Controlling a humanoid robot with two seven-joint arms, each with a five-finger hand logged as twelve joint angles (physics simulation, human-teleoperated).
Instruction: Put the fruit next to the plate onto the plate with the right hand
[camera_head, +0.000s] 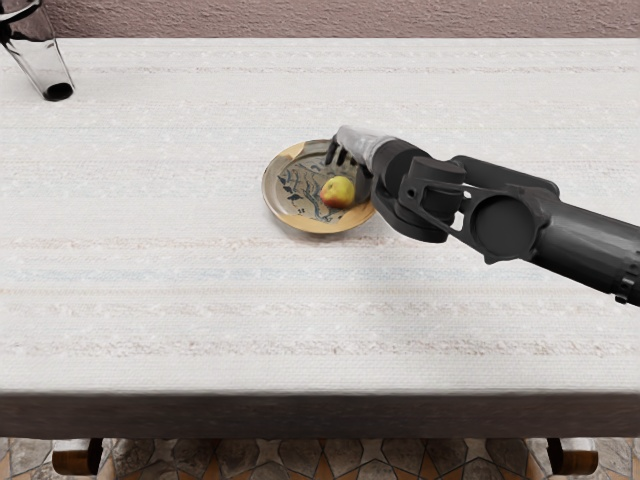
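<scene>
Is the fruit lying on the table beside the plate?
No, the fruit sits on the plate, toward its right side, just in front of the right hand.

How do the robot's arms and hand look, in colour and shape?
The right arm is matt dark grey: thick tubes with round, disc-like joint housings. A silver-grey cuff leads to the right hand, whose short fingers are dark grey. The left arm doesn't show. No cables or markings show.
</scene>
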